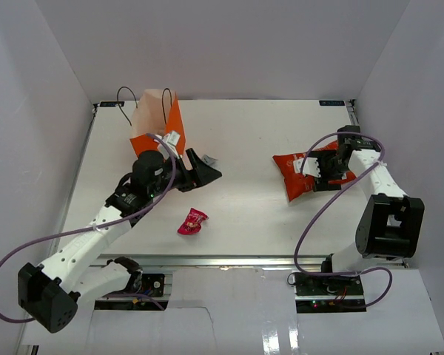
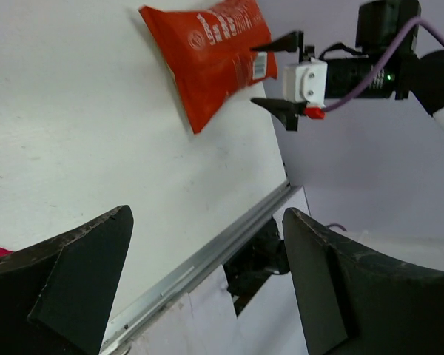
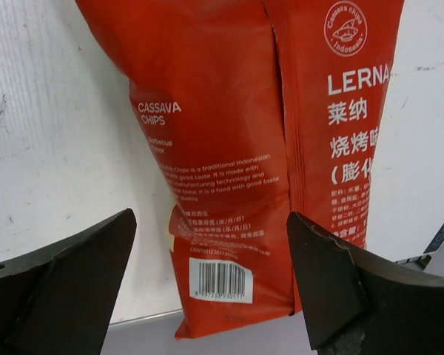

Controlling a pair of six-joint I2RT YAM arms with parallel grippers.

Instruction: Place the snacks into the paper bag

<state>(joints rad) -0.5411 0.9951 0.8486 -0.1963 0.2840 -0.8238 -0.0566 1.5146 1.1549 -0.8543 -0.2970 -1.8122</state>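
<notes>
The orange paper bag point(image 1: 154, 120) stands upright at the back left, its black cord handles up. My left gripper point(image 1: 203, 167) hovers just right of it, open and empty; in the left wrist view its gripper point(image 2: 207, 274) holds nothing between the dark fingers. A pink wrapped candy point(image 1: 193, 220) lies on the table in front of that gripper. The red-orange chip bag point(image 1: 297, 174) lies flat at the right. My right gripper point(image 1: 324, 170) is over its right end, open, with the chip bag point(image 3: 237, 148) below the spread fingers point(image 3: 74, 274) and apart from them.
A small silvery piece point(image 1: 212, 159) lies by the left gripper's far finger. White walls enclose the table on three sides. A metal rail point(image 1: 229, 260) runs along the near edge. In the left wrist view the chip bag point(image 2: 211, 55) and the right gripper point(image 2: 285, 78) show.
</notes>
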